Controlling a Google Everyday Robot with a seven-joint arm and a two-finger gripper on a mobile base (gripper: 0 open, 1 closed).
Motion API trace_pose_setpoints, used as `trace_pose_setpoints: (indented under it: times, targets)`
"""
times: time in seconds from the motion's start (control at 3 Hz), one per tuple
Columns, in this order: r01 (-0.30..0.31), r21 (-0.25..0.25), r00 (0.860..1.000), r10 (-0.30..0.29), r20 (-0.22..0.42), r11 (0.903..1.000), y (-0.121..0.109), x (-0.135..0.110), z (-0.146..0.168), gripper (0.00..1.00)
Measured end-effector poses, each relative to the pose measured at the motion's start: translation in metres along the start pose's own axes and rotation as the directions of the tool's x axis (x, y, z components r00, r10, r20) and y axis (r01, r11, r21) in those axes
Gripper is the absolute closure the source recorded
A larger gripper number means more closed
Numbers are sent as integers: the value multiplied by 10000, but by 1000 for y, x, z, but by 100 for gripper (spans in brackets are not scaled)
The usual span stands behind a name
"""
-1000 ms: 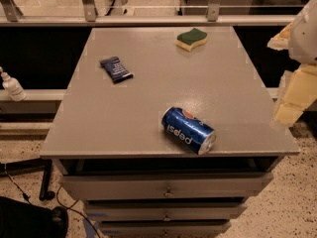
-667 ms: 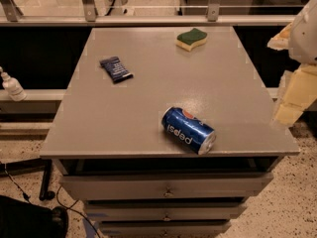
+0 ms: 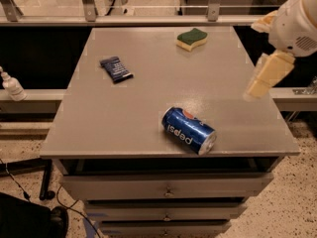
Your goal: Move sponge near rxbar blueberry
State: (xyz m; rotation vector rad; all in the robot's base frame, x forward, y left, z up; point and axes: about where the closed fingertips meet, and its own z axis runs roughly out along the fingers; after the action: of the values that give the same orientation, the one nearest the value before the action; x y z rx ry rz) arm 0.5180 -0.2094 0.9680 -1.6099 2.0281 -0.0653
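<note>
The sponge (image 3: 191, 38), pale yellow with a dark green top, lies near the back of the grey table top (image 3: 148, 103). The rxbar blueberry (image 3: 116, 69), a flat dark navy wrapper, lies at the left middle of the table, well apart from the sponge. My gripper (image 3: 261, 58) hangs above the table's right edge, to the right of and nearer than the sponge. Its cream fingers (image 3: 270, 73) are spread open and hold nothing.
A blue Pepsi can (image 3: 189, 130) lies on its side near the table's front edge. Drawers (image 3: 166, 187) sit under the table top. A rail (image 3: 148, 19) runs along the back. A small bottle (image 3: 11, 86) stands on a ledge at the left.
My gripper has moved left, from beside the table to over its right edge. The sponge, the bar and the can have not moved.
</note>
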Motion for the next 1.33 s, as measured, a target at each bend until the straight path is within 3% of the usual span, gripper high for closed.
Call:
trace_pose_setpoints:
  times: [0.33,0.67,1.0,1.33]
  targets:
    - [-57,759,9923,-38,1240,9971,-62,-13,42,0]
    - [-590,1015,9761,361,2142,9931,-112,-24,89,0]
    - [-1398,838,9539,1115,2787,9866,-147,-38,140,0]
    - [-2456,497,9182,2159,3321,9681,-173,-48,182,0]
